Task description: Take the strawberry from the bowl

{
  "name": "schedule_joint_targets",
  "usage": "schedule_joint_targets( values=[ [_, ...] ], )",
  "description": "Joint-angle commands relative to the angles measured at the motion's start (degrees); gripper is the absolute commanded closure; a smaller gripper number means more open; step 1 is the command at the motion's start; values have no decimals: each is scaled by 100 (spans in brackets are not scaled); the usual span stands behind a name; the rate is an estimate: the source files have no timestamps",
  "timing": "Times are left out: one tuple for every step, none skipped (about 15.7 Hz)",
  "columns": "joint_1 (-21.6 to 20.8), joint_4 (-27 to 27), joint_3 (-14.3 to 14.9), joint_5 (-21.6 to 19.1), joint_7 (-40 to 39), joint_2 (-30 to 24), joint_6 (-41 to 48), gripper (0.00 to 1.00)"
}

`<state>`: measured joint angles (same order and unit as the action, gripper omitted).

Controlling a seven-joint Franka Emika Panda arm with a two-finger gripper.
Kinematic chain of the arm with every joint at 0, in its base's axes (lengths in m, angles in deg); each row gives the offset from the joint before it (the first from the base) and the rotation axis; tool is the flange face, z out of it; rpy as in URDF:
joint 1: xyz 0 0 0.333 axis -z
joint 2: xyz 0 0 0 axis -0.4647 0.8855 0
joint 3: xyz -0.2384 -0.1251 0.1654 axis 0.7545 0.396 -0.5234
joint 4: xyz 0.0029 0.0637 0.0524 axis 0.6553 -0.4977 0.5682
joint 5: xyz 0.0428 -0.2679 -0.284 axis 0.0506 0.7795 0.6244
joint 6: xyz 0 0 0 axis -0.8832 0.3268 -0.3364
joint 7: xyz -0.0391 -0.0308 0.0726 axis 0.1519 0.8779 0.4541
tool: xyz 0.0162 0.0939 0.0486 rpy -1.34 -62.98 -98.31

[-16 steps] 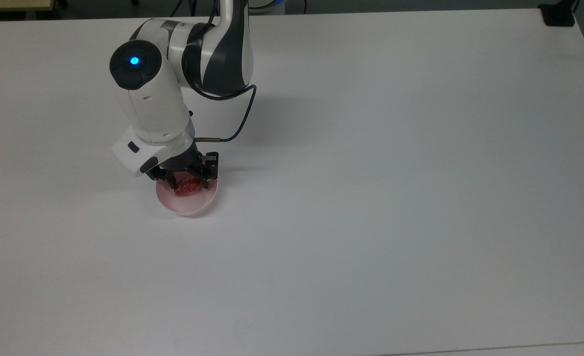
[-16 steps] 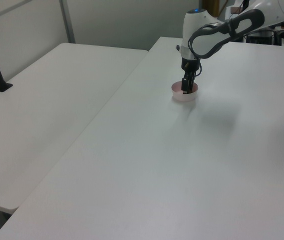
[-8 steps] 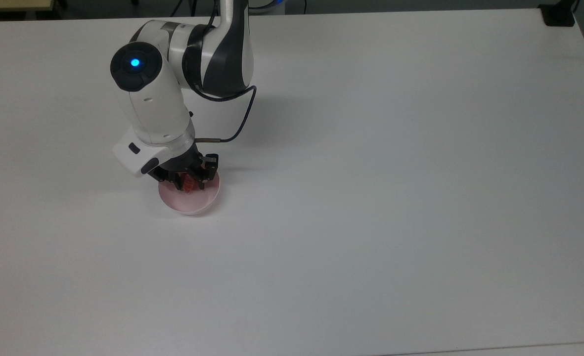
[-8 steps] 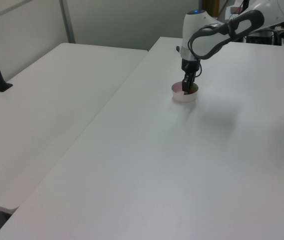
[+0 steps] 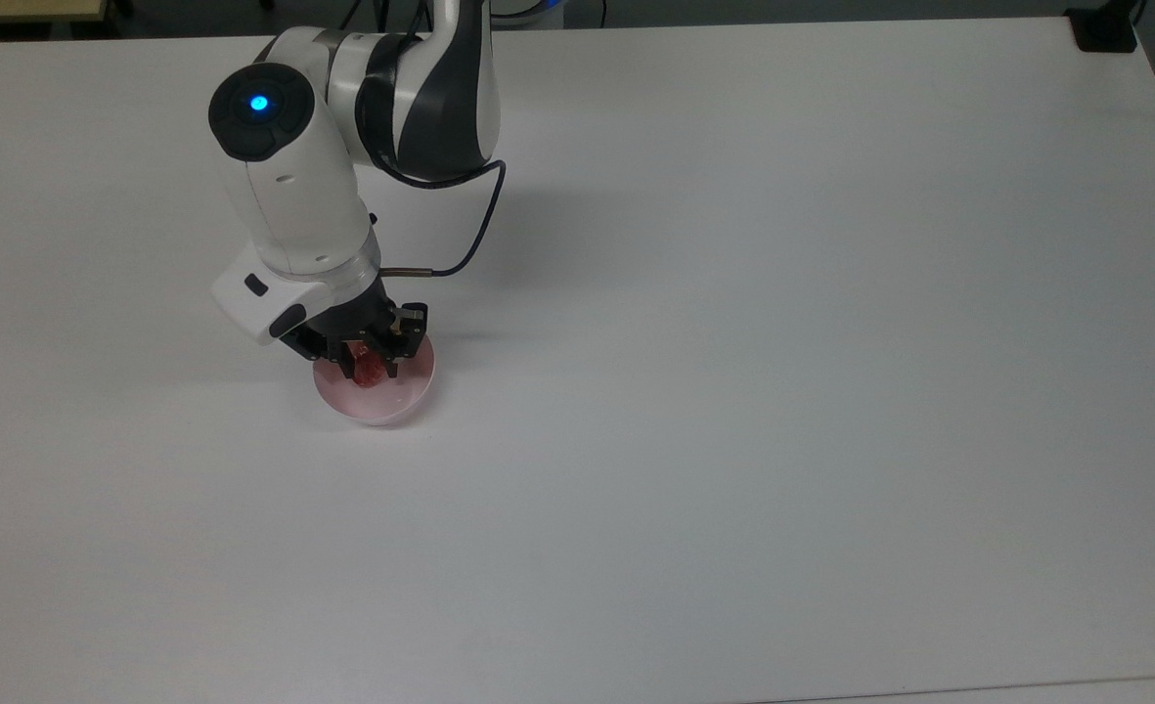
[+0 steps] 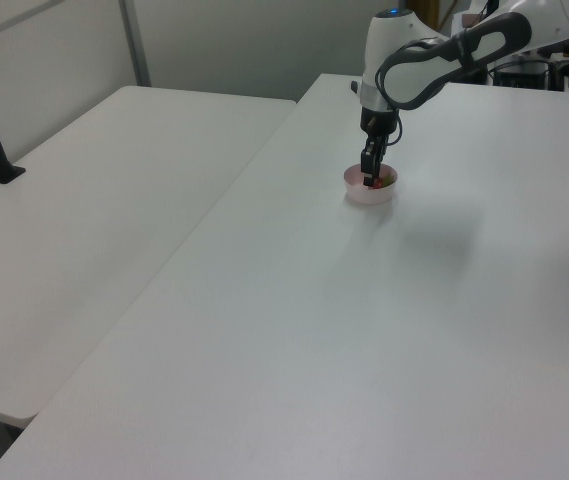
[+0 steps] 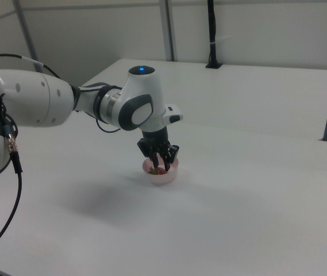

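My two-finger black gripper (image 5: 372, 370) points straight down over the small round pale pink bowl (image 5: 381, 403), and my jaws stand part open, with the small glossy red strawberry (image 5: 372, 369) between them. In the top view the berry shows as a red lump between my dark fingers (image 5: 346, 360), above the part of the bowl nearest my wrist, while the rest of the smooth pink inside lies bare. Whether the berry touches the bowl's floor I cannot tell. The bowl sits on the wide white desk (image 5: 782, 342), in the top view nearer the desk's left edge than its right, roughly midway between the far and near edges. In the left view my gripper (image 6: 371, 181) reaches down into the bowl (image 6: 368, 193), which stands close to the desk's left edge, and a speck of red with green shows at the rim beside my fingers. In the right view my fingers (image 7: 155, 160) dip inside the bowl (image 7: 162, 173), with a bit of red and green (image 7: 157, 169) between them. My white and grey arm (image 5: 362, 127) bends above, a thin black cable (image 5: 469, 235) looping from its wrist.
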<state>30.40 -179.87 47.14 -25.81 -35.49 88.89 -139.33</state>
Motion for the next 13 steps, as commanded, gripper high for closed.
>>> schedule_joint_targets(
  values=[
    [-60,-118,48,61,-57,-118,139,21],
    [-60,-135,48,61,-48,-118,139,1],
    [-60,-179,48,61,-48,-118,139,0],
    [-60,-197,48,69,-48,-118,208,0],
    [-68,-214,48,70,-31,-118,305,0],
    [-68,-215,48,70,-4,-127,384,0],
    [-68,-206,48,70,13,-127,455,0],
    [-68,-197,48,70,101,-144,534,0],
    [-60,-206,48,78,223,-196,613,0],
    [-60,-206,57,78,242,-206,622,0],
    [-60,-206,48,78,251,-206,640,0],
    [-60,-206,48,78,251,-206,640,0],
    [-60,-215,48,87,242,-197,640,7]
  ],
)
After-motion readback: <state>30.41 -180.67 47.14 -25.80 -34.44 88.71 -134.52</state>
